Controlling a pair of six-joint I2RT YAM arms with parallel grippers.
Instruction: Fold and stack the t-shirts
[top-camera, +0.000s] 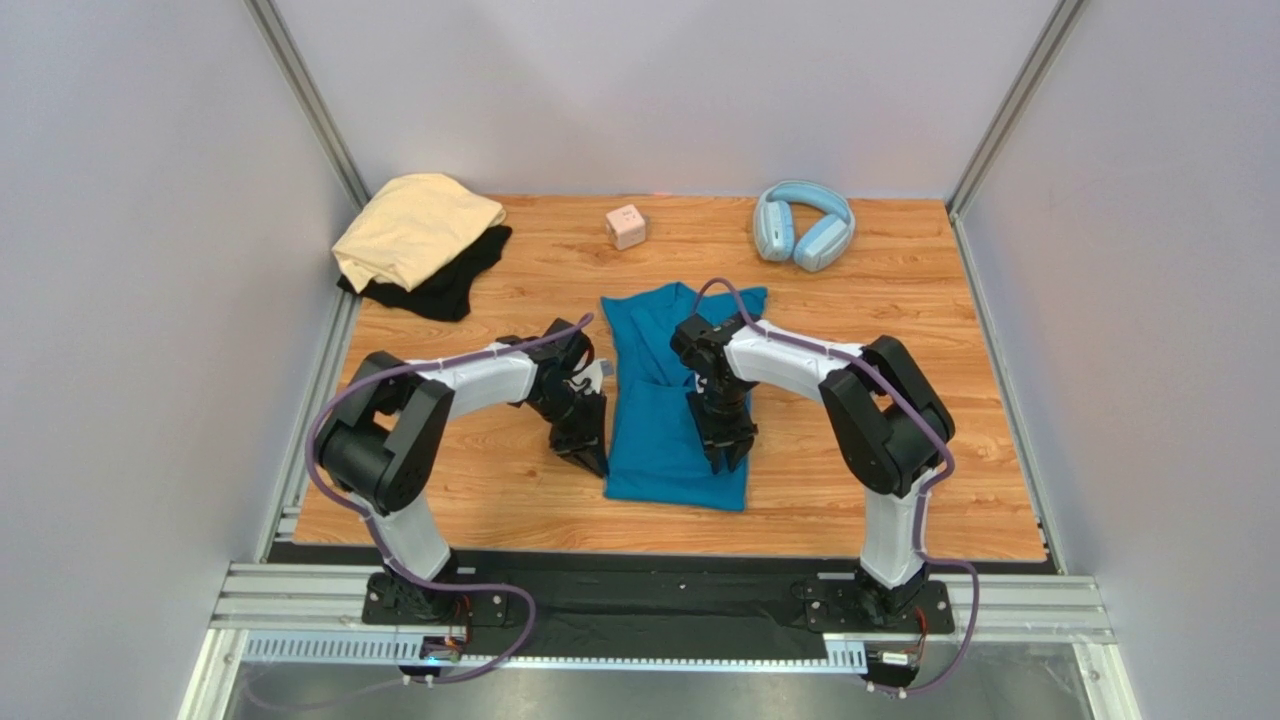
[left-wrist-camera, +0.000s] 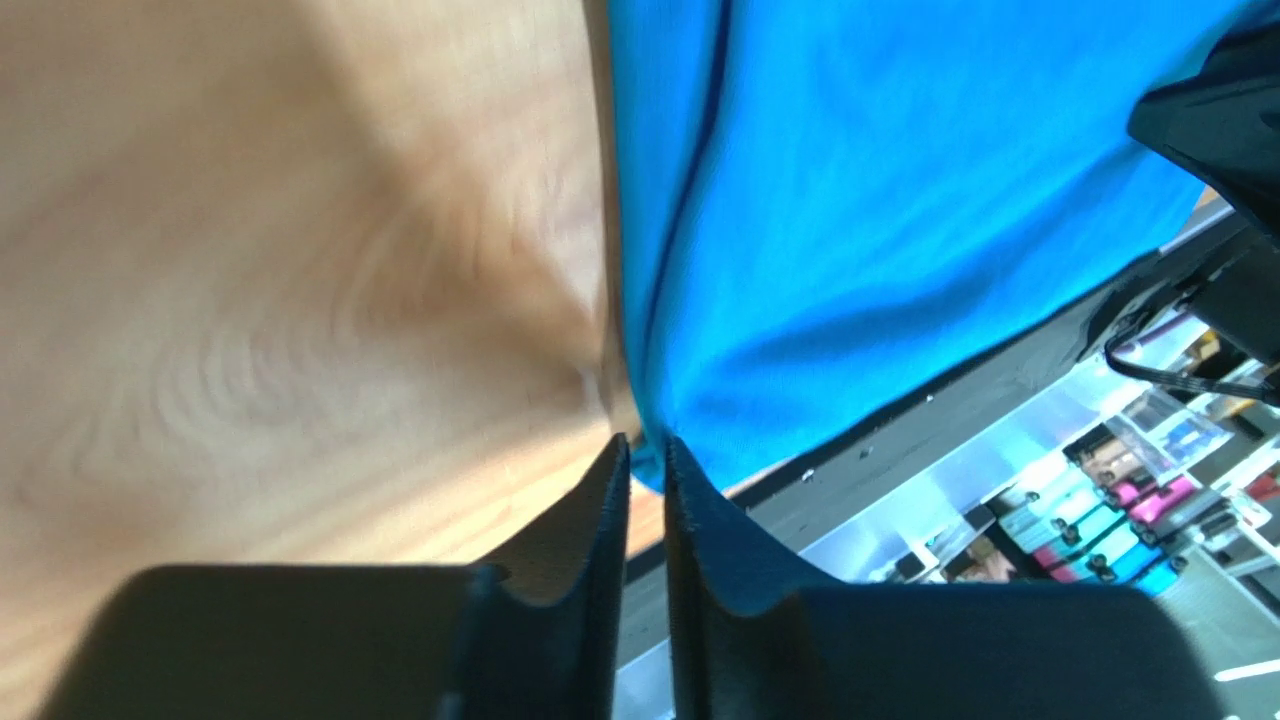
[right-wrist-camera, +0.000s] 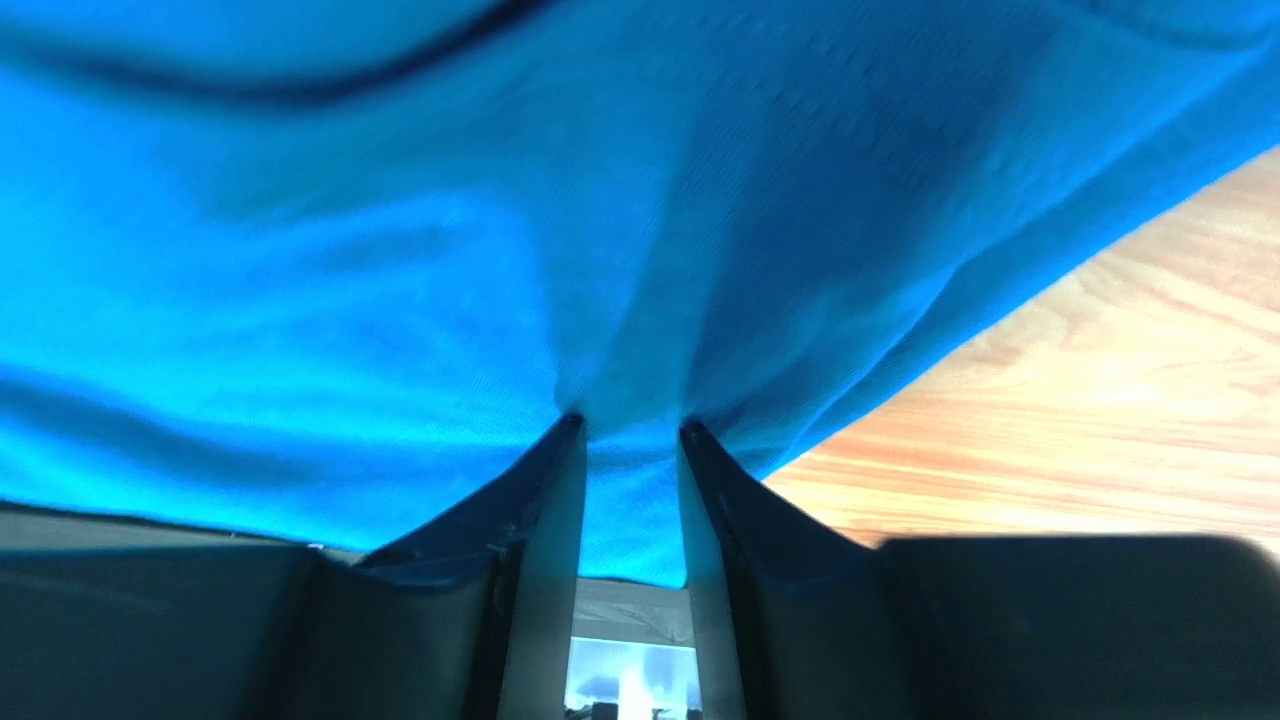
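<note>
The teal-blue t-shirt (top-camera: 661, 405) lies folded into a long strip in the middle of the wooden table (top-camera: 936, 506). My left gripper (top-camera: 589, 455) is at the strip's near left corner. In the left wrist view its jaws (left-wrist-camera: 646, 446) stand almost together, with that corner of the teal-blue t-shirt (left-wrist-camera: 902, 195) between the tips. My right gripper (top-camera: 727, 446) is on the strip's near right part. In the right wrist view this gripper (right-wrist-camera: 631, 425) stands part open around a bunched ridge of the teal-blue t-shirt (right-wrist-camera: 451, 255). The pale tan t-shirt (top-camera: 413, 225) lies on the black t-shirt (top-camera: 451, 285) at the back left.
Light-blue headphones (top-camera: 804, 225) and a small pink cube (top-camera: 627, 225) sit near the back edge. Grey walls close in the table on three sides. A black strip and metal rail (top-camera: 661, 608) run along the near edge.
</note>
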